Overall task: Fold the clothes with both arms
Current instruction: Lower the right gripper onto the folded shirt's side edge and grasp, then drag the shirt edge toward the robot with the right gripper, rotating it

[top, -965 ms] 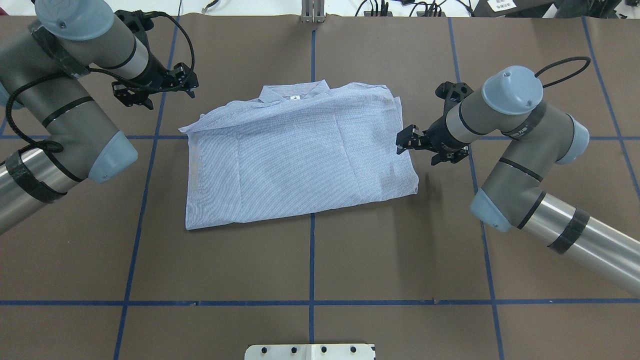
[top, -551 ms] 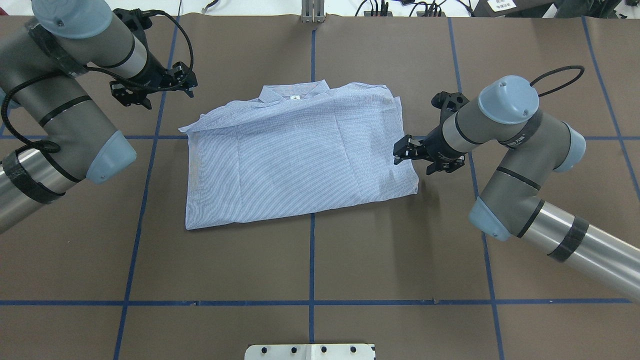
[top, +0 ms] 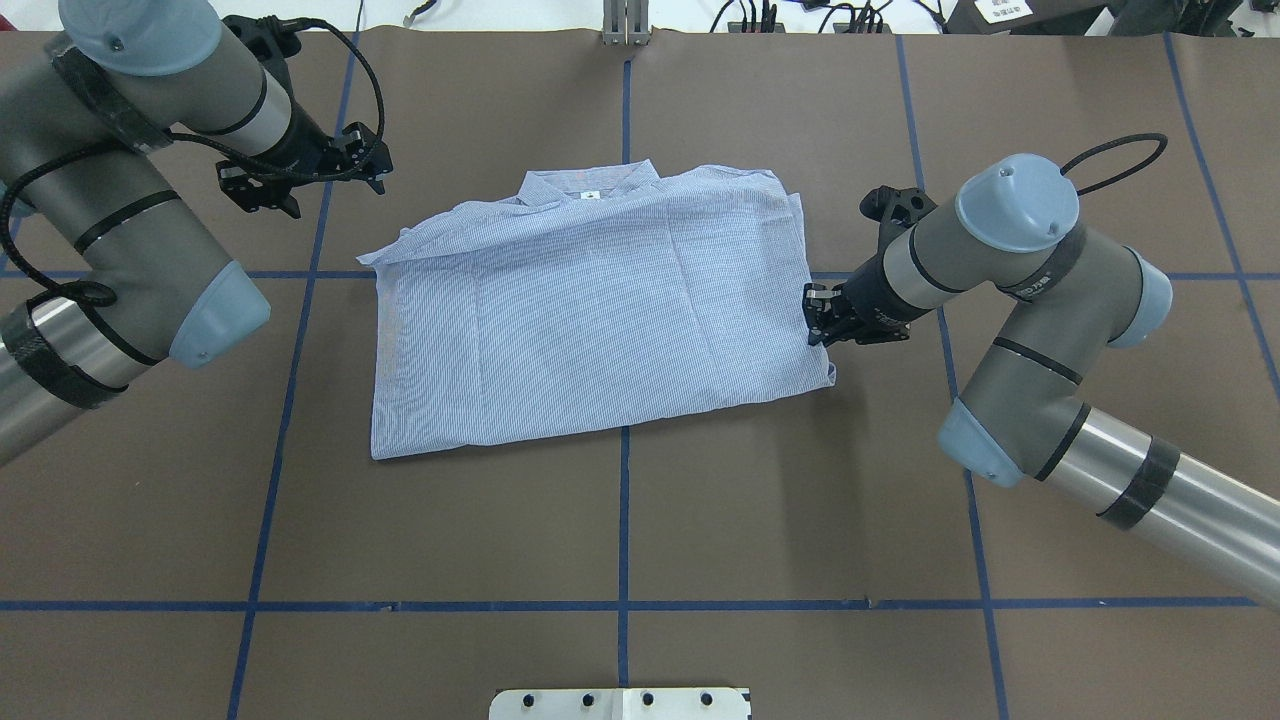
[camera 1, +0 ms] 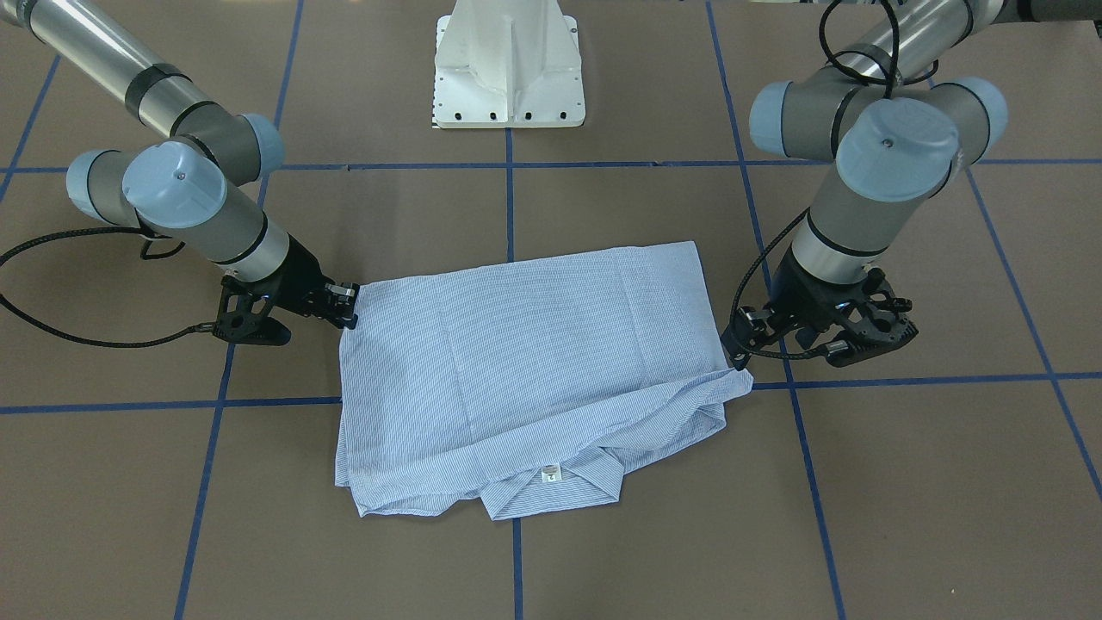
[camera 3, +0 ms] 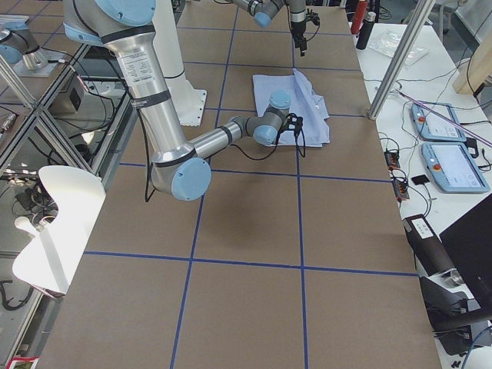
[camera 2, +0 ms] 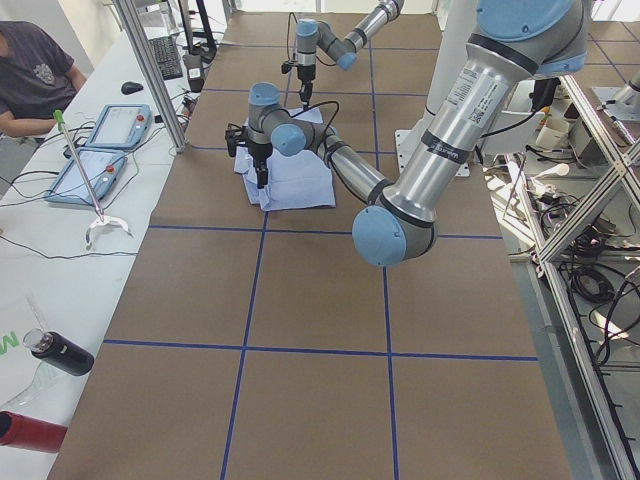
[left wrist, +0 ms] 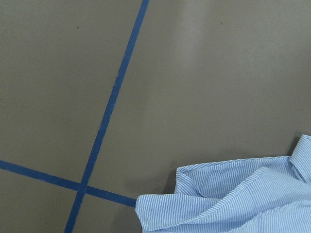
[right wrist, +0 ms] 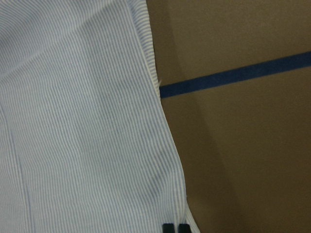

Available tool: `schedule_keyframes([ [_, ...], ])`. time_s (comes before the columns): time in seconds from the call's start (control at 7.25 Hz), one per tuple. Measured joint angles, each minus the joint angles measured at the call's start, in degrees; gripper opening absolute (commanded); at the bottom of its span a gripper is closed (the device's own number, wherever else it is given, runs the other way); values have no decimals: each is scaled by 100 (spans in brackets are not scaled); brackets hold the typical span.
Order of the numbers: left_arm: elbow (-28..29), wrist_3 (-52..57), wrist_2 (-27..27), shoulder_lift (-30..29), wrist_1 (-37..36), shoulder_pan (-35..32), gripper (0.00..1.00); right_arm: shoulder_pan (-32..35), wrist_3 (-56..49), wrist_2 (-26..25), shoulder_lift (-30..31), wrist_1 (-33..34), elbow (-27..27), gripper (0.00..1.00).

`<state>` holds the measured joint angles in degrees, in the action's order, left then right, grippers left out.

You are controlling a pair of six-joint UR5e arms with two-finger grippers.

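The light blue striped shirt [top: 600, 310] lies folded into a rectangle mid-table, back up, with its collar and white label [camera 1: 548, 471] on the far side from the robot. My right gripper [top: 812, 318] is low at the shirt's right edge [camera 1: 351, 308]. In the right wrist view its fingertips [right wrist: 168, 227] stand shut together just over that edge [right wrist: 175, 227], and the cloth is pinched up between them. My left gripper [top: 382, 165] hovers open off the shirt's far left corner [camera 1: 733, 344]. The left wrist view shows only that rumpled corner [left wrist: 228, 199], no fingers.
Brown table cover with blue tape grid lines [top: 623, 520]. The white pedestal base [camera 1: 508, 69] stands on the robot's side. A side bench with tablets [camera 2: 105, 140] and a seated person [camera 2: 30, 70] runs along the far edge.
My right gripper has slid toward the robot along the shirt's right edge and dropped closer to it. The left gripper has hardly moved. The shirt lies as before, but for its pinched-up right edge.
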<state>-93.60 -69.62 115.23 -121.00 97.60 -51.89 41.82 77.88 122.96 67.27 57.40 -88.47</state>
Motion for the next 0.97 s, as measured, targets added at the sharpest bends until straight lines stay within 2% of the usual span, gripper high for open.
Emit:
schedule_keyframes([
  [0.55,-1,1,-6,5,-3,-39,100,-38,-10,127,108,2,-152,0],
  [0.97,-93,1,-9,3,-93,-75,100,-130,-78,516,730,-49,-774,0],
])
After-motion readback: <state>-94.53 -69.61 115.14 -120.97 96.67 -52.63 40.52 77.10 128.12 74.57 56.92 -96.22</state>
